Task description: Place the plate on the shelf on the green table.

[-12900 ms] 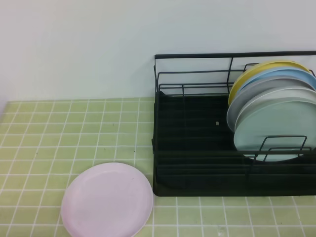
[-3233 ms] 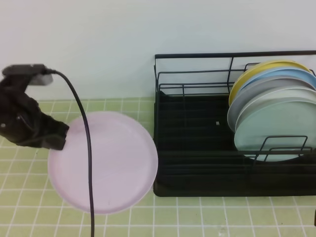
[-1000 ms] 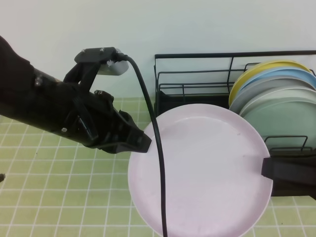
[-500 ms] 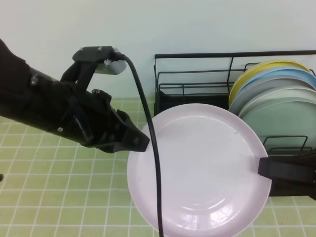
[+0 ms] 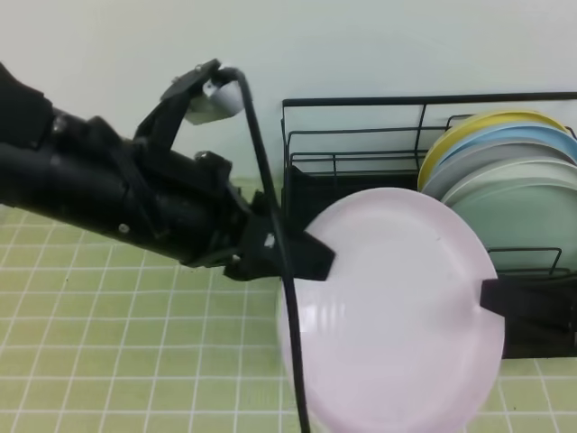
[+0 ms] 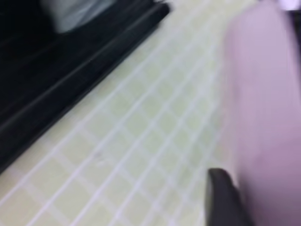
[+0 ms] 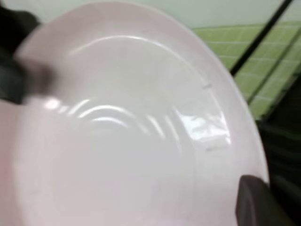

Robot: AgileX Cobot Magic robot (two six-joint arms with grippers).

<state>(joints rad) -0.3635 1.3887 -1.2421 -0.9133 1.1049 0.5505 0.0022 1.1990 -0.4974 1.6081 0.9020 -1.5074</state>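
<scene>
Both hands [image 5: 311,257] [image 5: 496,302] apparently pinch plate [image 5: 397,316] edges.

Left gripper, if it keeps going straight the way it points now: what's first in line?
Likely the right gripper on the far rim of the round pale pink plate that the left gripper holds; the black wire dish rack lies behind. Depth is unclear.

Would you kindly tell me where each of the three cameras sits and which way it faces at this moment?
Exterior high: raised in front of the green table, facing the wall; shows both arms, left gripper, right gripper, the plate and the shelf.
Left wrist: on the left arm, looking along a dark finger at tiles, blurred.
Right wrist: on the right arm, facing the plate's face.
All three show the pink plate.
</scene>
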